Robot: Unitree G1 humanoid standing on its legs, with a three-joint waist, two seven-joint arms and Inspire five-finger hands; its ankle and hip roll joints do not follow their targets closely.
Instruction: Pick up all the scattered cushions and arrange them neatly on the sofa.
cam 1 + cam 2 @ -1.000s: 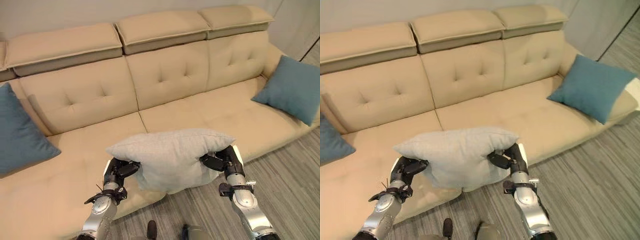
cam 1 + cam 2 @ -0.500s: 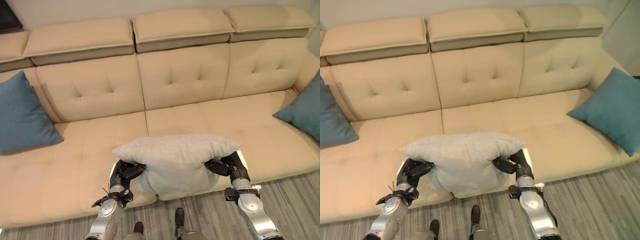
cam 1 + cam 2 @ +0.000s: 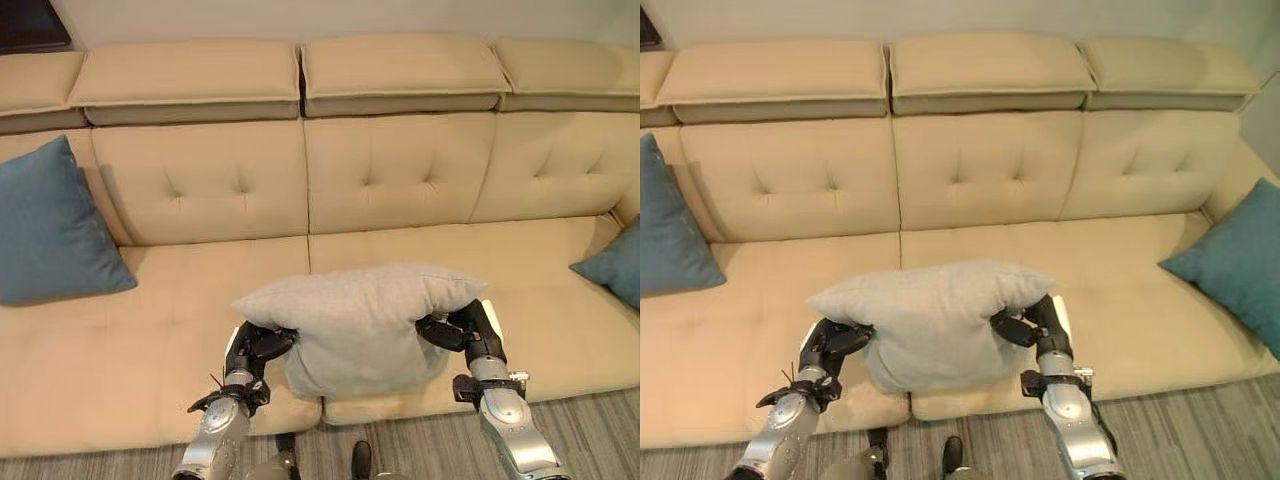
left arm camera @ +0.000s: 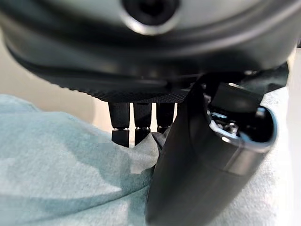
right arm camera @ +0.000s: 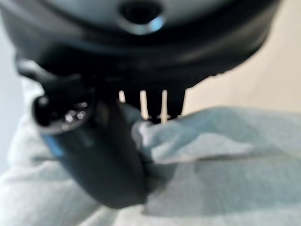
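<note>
Low in the frame, centre: pale grey cushion [image 3: 360, 325] held up between both hands, hanging over the front edge of the beige sofa [image 3: 400, 170], above the seam between the two middle seat pads. At far left, a teal cushion [image 3: 50, 235] propped against the backrest. Next, lower left of centre, the left hand [image 3: 252, 347], thumb and fingers pinched on the grey cushion's left corner; confirmed in the left wrist view, cloth bunched between thumb and fingers [image 4: 134, 127]. Across the middle, the cushion's long axis lying side to side, parallel to the seat front, one broad face turned up and toward the camera, lower edge sagging below the two gripped corners. Right of centre, the right hand [image 3: 468, 332] clamped likewise on the right corner, fabric folded in against the thumb in the right wrist view [image 5: 94, 141]. At far right edge, a second teal cushion [image 3: 615, 272] leaning at the sofa's end. Key relation: open seat and backrest lying straight ahead and up-frame from both hands, each hand about equally near, so likely a forward carry with the long axis kept level and parallel to the backrest, then release between the two teal ones.
</note>
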